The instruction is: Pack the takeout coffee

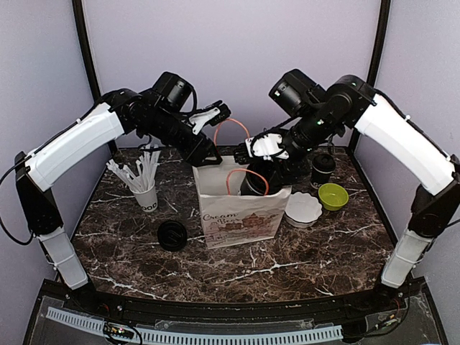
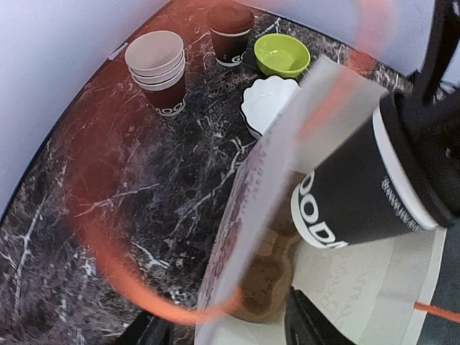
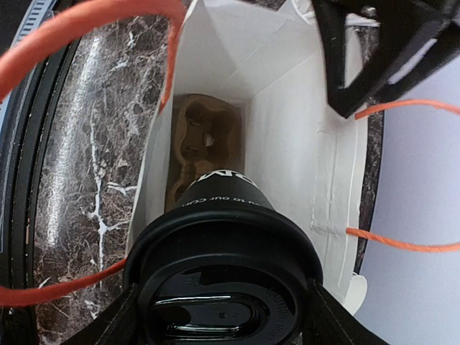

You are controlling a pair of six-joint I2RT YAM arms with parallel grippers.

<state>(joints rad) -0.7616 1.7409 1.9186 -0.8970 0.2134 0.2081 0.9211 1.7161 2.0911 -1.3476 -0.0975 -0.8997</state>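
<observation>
A white paper bag [image 1: 241, 212] with orange handles stands mid-table. My right gripper [image 1: 260, 172] is shut on a takeout coffee [image 1: 255, 183], a black lidded cup, held tilted in the bag's mouth. In the right wrist view the cup [image 3: 223, 287] sits between my fingers [image 3: 108, 323] above a brown cardboard carrier [image 3: 205, 144] on the bag's floor. My left gripper [image 1: 206, 153] is at the bag's rear left rim. Its jaws stand apart astride the bag wall [image 2: 244, 215], one finger [image 2: 316, 323] inside. A second takeout coffee [image 1: 323, 171] stands to the right of the bag.
A white cup of sticks [image 1: 144, 190] and a loose black lid [image 1: 172, 235] lie to the left of the bag. A white scalloped bowl [image 1: 303, 208] and a green bowl [image 1: 333, 195] sit to its right. A stack of lidless cups [image 2: 158, 68] stands at the back.
</observation>
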